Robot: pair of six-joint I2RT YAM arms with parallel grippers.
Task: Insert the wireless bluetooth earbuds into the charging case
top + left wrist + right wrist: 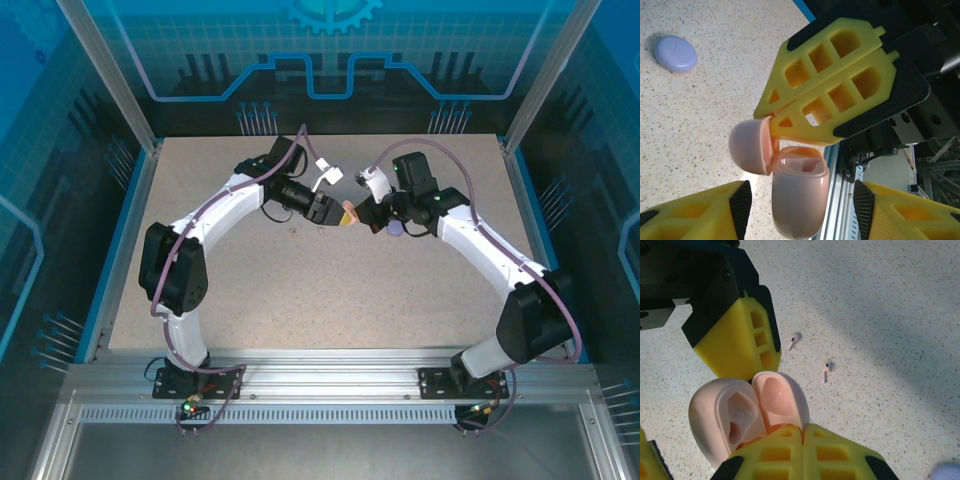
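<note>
My right gripper pinches the lid of the open pink case. My left gripper straddles its body, fingers apart, seemingly not touching it. Two pink earbuds lie on the table nearby.

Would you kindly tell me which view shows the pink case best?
Left wrist: the case is close and whole, lid open, cavity visible. Right wrist shows both halves, base hidden; top external, a tiny pink spot.
</note>
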